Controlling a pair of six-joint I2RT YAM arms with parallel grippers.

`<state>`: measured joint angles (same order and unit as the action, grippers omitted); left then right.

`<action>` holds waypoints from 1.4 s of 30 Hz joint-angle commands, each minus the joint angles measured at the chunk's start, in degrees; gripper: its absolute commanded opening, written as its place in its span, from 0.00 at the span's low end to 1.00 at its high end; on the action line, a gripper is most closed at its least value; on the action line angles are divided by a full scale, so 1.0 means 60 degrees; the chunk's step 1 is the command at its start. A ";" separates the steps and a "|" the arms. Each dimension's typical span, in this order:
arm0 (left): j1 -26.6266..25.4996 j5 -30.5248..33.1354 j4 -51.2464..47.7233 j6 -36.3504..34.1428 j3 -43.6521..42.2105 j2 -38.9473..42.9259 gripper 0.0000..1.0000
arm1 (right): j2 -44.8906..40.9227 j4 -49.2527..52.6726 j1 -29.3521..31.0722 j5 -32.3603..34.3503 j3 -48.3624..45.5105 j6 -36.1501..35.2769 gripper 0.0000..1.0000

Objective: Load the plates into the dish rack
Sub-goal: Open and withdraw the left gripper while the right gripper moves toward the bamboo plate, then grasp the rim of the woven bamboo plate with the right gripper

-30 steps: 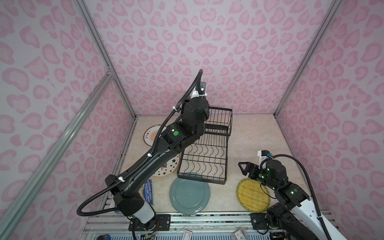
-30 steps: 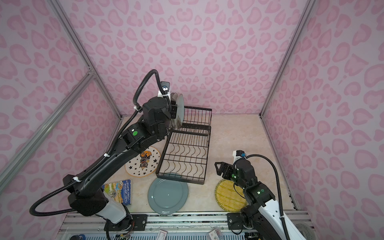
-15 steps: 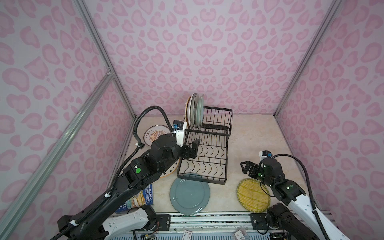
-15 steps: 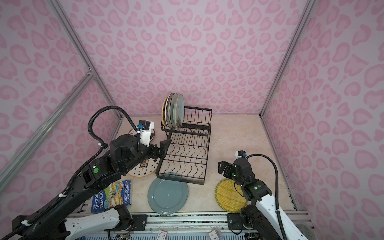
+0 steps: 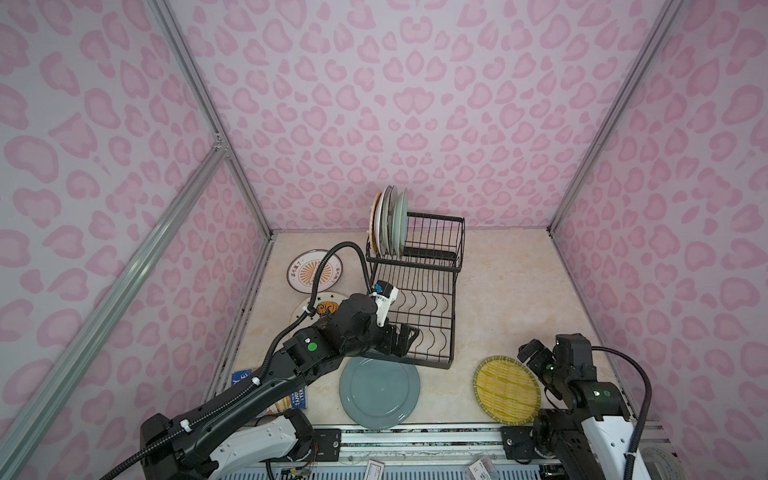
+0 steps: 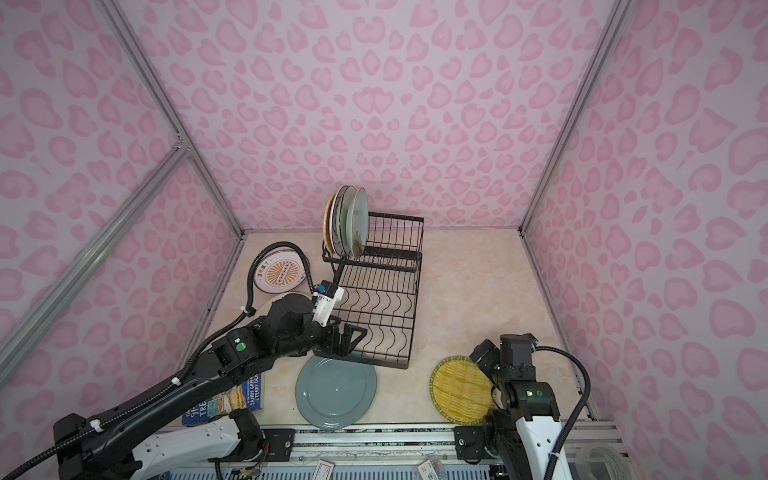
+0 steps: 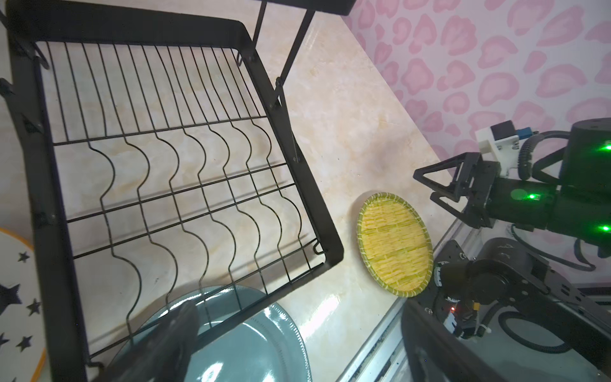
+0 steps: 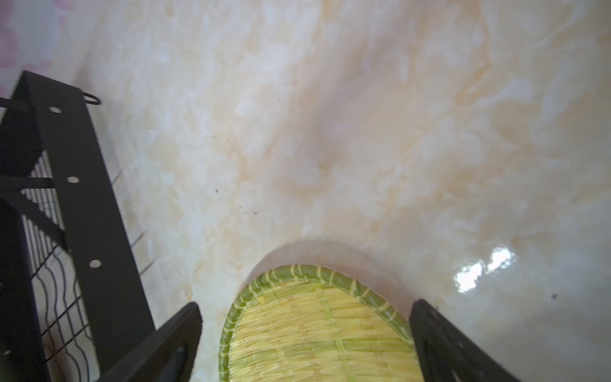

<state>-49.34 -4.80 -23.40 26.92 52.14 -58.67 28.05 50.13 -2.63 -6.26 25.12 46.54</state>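
Several plates (image 5: 390,220) stand on edge, packed tight at the back-left end of the dish rack's (image 5: 430,254) raised tier. Your left gripper (image 5: 402,340) hovers over the front-left corner of the rack's lower wavy-wire tier, jaws spread wide and holding nothing. Just in front of it, a teal-grey plate (image 5: 379,392) lies flat at the front edge of the tabletop, its back rim right at the rack's front bar.

Over on the right, your right gripper (image 8: 305,306) hangs low above the woven yellow plate (image 5: 507,388) near the front-right corner. Its fingers are parted to either side of the rim and grip nothing.

Along the left edge, a sunburst plate (image 5: 314,270) lies flat toward the back. A star-patterned plate (image 5: 328,301) sits just in front of it, half hidden behind your left arm. A blue-covered book (image 6: 232,399) lies at the front-left corner, partly under that arm.
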 commanded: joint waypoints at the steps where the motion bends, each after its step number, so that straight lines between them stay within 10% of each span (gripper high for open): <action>1: 0.0006 -0.0546 0.1063 0.0172 -0.0217 -0.0105 0.97 | 0.0144 0.0791 -0.0118 -0.0151 -0.0108 0.0206 0.98; 19: 0.0339 -0.0836 0.1858 0.0053 -0.0541 -0.0724 0.97 | 0.1432 0.2271 0.1610 0.0523 0.0297 0.2831 0.98; 42: 0.0456 -0.0808 0.1966 0.0654 -0.0744 -0.0331 0.98 | 0.3427 -0.2055 0.3858 0.0268 -0.0482 0.5380 0.98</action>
<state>-46.63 -9.58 -13.45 30.04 47.90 -60.80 45.89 47.05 20.12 -3.05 23.00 76.71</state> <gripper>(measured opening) 0.982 0.982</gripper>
